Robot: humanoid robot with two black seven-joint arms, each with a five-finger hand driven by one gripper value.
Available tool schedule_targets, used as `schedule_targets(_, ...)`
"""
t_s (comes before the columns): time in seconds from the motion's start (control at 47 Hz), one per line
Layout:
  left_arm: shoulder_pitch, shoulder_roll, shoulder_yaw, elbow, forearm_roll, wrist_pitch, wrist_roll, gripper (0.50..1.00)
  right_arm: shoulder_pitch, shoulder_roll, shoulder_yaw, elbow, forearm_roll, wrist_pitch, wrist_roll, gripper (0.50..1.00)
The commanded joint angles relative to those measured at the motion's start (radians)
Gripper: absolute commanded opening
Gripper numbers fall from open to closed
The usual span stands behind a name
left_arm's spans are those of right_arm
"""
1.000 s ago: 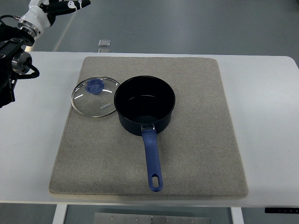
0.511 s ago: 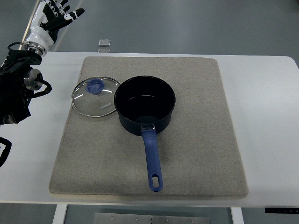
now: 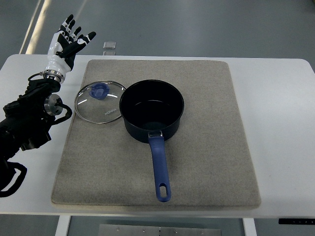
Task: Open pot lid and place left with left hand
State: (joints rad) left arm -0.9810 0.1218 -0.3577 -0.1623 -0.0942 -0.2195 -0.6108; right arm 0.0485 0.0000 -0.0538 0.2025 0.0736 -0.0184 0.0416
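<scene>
Glass lid with a blue knob is seen lying flat on the grey mat, touching the left side of the dark blue saucepan. The saucepan's handle is pointed toward the near edge. Beyond the lid, the left hand is held raised, fingers spread, holding nothing; since a moment ago it has been brought further into view.

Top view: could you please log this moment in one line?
left hand open, off mat | lid on mat, left of pot | pot uncovered
</scene>
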Motion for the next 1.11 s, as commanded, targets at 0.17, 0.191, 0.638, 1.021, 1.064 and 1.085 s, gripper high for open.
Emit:
schedule_targets(0.17,-0.034,0.013,-0.009,-0.006,-0.005,-0.012,0.000,0.990,-0.001,0.000,0.000,0.000,0.000,0.000,0.000,0.915)
schedule_targets(0.191,-0.042,0.013,-0.009,-0.005,-0.005,-0.012,0.000,0.990,-0.001,0.000,0.000,0.000,0.000,0.000,-0.002,0.915)
schedule_targets(0.638,-0.090,0.022,-0.010,-0.005,-0.009,-0.001,0.000,0.990,0.001,0.000,-0.001,0.000,0.000,0.000,0.000,0.915)
schedule_targets(1.021,-0.107,0.015,-0.010,-0.008,-0.009,0.002,0.000,0.990,0.001,0.000,0.002,0.000,0.000,0.000,0.000,0.915)
schedule_targets(1.064,-0.107,0.018,-0.010,-0.008,-0.010,0.000,0.000,0.990,0.001,0.000,0.000,0.000,0.000,-0.005,0.000,0.915)
schedule_targets(1.085,-0.107,0.018,-0.010,-0.006,-0.009,0.000,0.000,0.990,0.001,0.000,0.000,0.000,0.000,-0.006,0.000,0.915)
